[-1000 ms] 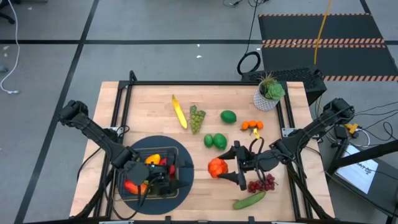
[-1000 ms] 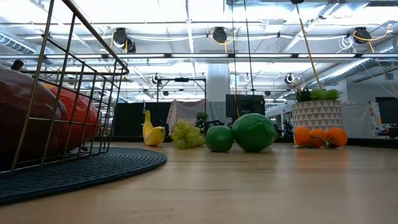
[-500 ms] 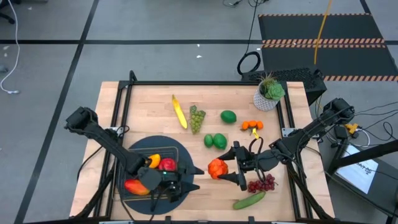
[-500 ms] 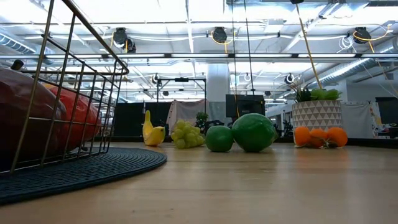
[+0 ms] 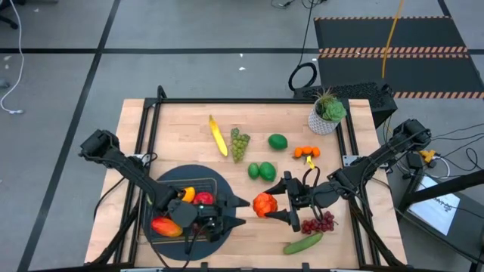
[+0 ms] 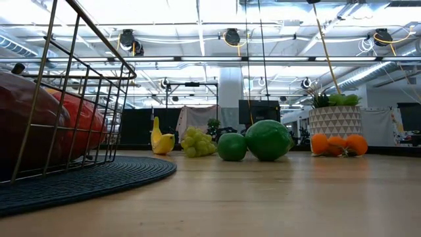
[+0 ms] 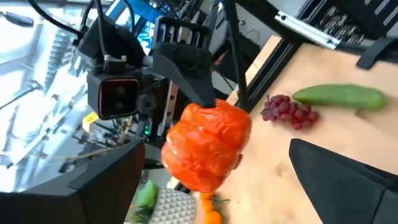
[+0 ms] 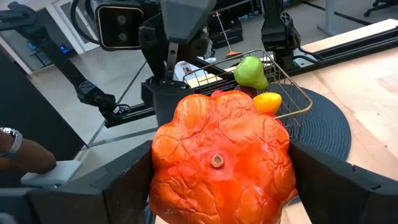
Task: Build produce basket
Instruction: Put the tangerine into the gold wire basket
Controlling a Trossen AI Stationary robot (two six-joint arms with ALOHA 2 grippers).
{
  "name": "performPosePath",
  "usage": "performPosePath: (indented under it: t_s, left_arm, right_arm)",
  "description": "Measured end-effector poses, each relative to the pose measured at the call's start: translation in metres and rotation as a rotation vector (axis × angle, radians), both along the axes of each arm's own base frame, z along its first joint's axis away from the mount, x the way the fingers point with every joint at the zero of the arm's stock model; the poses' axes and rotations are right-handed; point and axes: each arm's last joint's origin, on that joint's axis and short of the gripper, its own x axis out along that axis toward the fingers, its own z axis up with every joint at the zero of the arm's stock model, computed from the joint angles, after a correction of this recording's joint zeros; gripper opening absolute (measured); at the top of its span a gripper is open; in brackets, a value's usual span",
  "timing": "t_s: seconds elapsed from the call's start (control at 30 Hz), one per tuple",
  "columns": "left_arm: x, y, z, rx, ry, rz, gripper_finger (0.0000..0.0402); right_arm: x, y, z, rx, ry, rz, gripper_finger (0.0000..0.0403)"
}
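Observation:
The wire basket stands on a round dark mat near the table's near left. It holds a red apple, a yellow pepper, a red-orange fruit and a green pear. My right gripper is shut on an orange pepper just right of the mat. My left gripper is open at the basket's right side, pointing at the pepper and apart from it. My right gripper holds the orange pepper pinched between its two fingers, one on each opposite side of its body. The fingers come level from the table's right. In the left wrist view the pepper looks lifted clear of the table.
Loose on the table: banana, green grapes, two limes, another green fruit, oranges, purple grapes, cucumber. A potted plant stands far right. A person's hand shows beyond the table.
My left gripper has moved slightly toward the table's right, toward the orange pepper. The right gripper and the pepper have kept still.

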Motion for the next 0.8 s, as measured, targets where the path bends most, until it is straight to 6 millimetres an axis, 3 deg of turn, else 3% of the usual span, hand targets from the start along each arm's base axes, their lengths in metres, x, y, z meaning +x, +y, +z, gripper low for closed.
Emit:
performPosePath:
  t_s: [0.4, 0.8]
  left_arm:
    - [0.007, 0.009, -0.001, -0.078, 0.008, -0.007, 0.0399]
    - [0.017, 0.001, -0.022, 0.055, 0.039, -0.074, 0.0399]
  right_arm:
    - [0.002, -0.003, 0.000, 0.024, 0.003, -0.015, 0.0329]
    - [0.022, -0.002, -0.014, 0.114, 0.006, 0.077, 0.0329]
